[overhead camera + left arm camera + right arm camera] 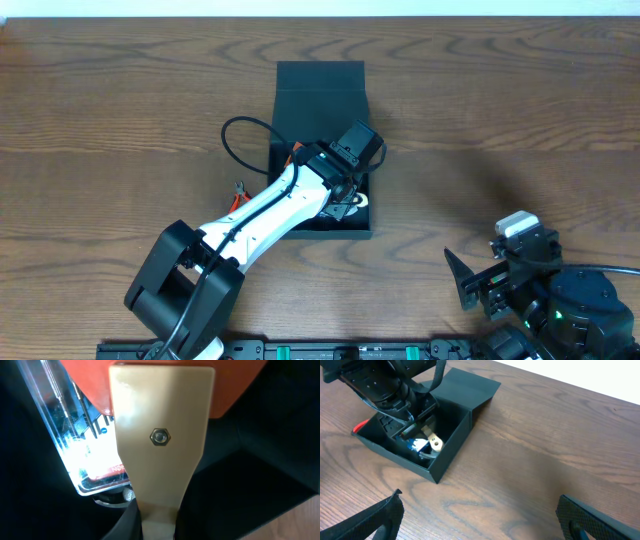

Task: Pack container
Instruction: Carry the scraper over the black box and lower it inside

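Container (320, 90) placement decides the next move. The matte black box sits at the middle of the counter (120, 100) in the overhead view, mouth upward. Its hinged flap lies open toward the upper edge of the frame, so box and flap together run top to bottom there. The box alone is roughly square.

The left arm enters from the lower left and slants toward the upper right. The left gripper (345, 200) is down inside the box, toward its lower right corner, so this arm is by far the nearer one. In the left wrist view one cream tool (160, 435) fills the centre. A clear plastic packet (75, 445) of slim tools lies just beside it on the left, and something orange (90, 380) sits at the top of the frame. The black floor and walls are all around. The left gripper's fingers show dimly at the neck of the cream tool, and I cannot tell whether they are still pinching it or are parting from it.

The right gripper (480, 507) rests at the lower right of the overhead frame with its fingers spread wide and nothing between them. The container lies well apart from it, up and to the left.

My reading is that the cream tool is being set into the box. The left gripper would then need to rise straight up, clear of the walls, which stand close on the lower and right sides.
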Controlling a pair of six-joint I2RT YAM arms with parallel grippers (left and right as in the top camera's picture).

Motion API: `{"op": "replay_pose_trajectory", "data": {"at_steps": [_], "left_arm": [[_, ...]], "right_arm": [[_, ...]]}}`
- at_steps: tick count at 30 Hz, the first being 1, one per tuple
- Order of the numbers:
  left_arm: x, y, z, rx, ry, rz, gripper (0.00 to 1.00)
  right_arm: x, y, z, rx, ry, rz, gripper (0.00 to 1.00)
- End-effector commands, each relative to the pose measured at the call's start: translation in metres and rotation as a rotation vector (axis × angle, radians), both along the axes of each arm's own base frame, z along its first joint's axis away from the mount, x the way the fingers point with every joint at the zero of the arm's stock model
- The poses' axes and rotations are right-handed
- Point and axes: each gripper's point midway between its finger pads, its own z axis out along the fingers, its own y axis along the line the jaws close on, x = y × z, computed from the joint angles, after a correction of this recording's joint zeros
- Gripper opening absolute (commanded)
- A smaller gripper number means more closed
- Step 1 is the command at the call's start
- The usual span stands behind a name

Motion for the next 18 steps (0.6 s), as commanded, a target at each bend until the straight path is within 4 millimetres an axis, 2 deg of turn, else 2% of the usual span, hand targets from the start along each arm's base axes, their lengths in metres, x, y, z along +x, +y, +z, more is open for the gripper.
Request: {"op": "replay_pose_trajectory", "data": {"at_steps": [1, 2, 4, 10, 14, 18], "left_arm": [[-0.001, 0.0, -0.005, 0.007, 0.013, 0.022, 0.5], [-0.001, 0.0, -0.005, 0.007, 0.013, 0.022, 0.57], [-0.001, 0.0, -0.005, 0.007, 0.012, 0.022, 0.61], [0.002, 0.002, 0.007, 0.0, -0.023, 0.027, 0.61], [0.013, 0.014, 0.039, 0.016, -0.135, 0.015, 0.62], [0.016, 0.053, 0.085, 0.104, -0.256, -0.005, 0.62]], "right_arm": [[0.001, -0.003, 0.001, 0.007, -0.003, -0.025, 0.99], [0.001, -0.003, 0.001, 0.007, -0.003, -0.025, 0.99], [0.001, -0.003, 0.001, 0.007, -0.003, -0.025, 0.99], [0.001, -0.003, 0.001, 0.007, -0.003, -0.025, 0.99], [0.001, -0.003, 0.001, 0.007, -0.003, -0.025, 0.99], [0.001, -0.003, 0.001, 0.007, -0.003, -0.026, 0.99]]}}
